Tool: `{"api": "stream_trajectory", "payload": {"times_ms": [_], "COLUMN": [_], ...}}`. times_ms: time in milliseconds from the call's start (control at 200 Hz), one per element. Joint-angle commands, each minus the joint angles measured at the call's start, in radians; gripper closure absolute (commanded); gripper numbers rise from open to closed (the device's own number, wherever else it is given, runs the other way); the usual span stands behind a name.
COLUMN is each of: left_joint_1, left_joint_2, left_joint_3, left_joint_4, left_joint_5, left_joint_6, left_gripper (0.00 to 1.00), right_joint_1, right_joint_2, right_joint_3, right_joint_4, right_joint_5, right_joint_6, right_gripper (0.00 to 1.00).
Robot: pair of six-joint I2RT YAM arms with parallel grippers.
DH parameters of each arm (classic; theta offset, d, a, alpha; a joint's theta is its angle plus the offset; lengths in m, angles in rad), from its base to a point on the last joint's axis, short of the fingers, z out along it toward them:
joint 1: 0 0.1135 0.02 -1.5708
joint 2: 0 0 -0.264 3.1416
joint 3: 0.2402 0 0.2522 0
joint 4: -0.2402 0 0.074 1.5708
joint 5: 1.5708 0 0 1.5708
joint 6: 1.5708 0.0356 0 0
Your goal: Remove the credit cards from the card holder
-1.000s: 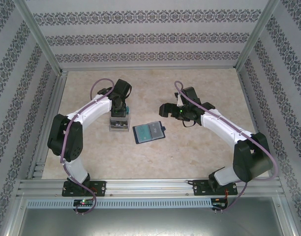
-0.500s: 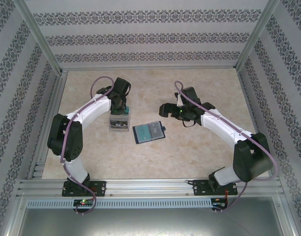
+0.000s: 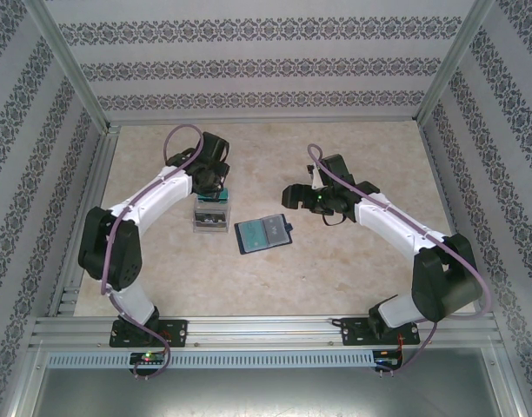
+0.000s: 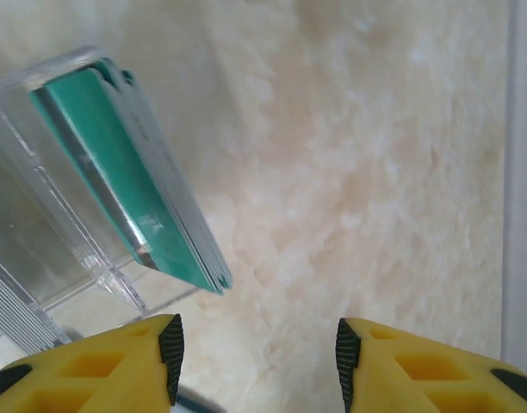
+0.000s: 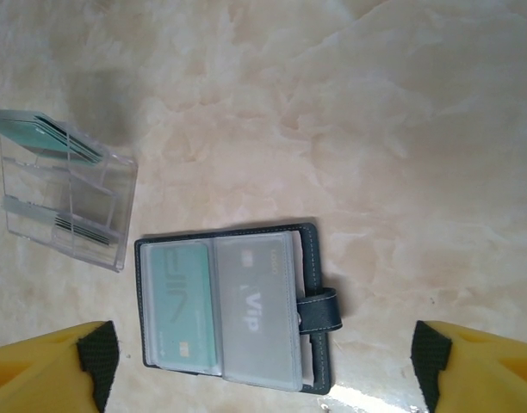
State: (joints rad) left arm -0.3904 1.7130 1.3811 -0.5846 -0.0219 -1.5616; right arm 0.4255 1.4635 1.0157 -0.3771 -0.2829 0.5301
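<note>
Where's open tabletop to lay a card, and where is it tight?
Bare table lies between the card holder and the arm bases, and along the back wall. Crowded: the clear box sits close beside the holder, left gripper over the box, right gripper just beyond the holder.

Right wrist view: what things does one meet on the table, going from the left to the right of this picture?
Clear plastic box with teal cards in it → card holder, lying open: pale teal card in its left pocket → grey card in its right pocket → side tab.
</note>
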Motion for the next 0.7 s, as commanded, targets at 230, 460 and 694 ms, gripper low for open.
{"api": "stream_trajectory", "payload": {"times_ms": [230,460,694], "left_joint_1": [-0.053,-0.150,-0.237], "left_joint_2": [-0.166,-0.206,-0.190], "left_joint_3": [-0.240,-0.369,-0.439], "left_joint_4": [0.161,0.243,0.185], "left_joint_5": [0.229,0.265,0.251], "left_joint_6": [0.410,0.420,0.480], "left_gripper": [0.53,0.54,0.76], "right_joint_1": [0.077,0.130,0.140], "right_joint_2": [0.075,0.129,0.186], "right_joint_3": [-0.025,-0.044,-0.075], "right_joint_4": [-0.004,-0.001,0.029], "right_joint_5": [-0.016,0.004,-0.036], "right_joint_6": [-0.021,-0.034,-0.014], "right_gripper": [0.37,0.59,0.56]}}
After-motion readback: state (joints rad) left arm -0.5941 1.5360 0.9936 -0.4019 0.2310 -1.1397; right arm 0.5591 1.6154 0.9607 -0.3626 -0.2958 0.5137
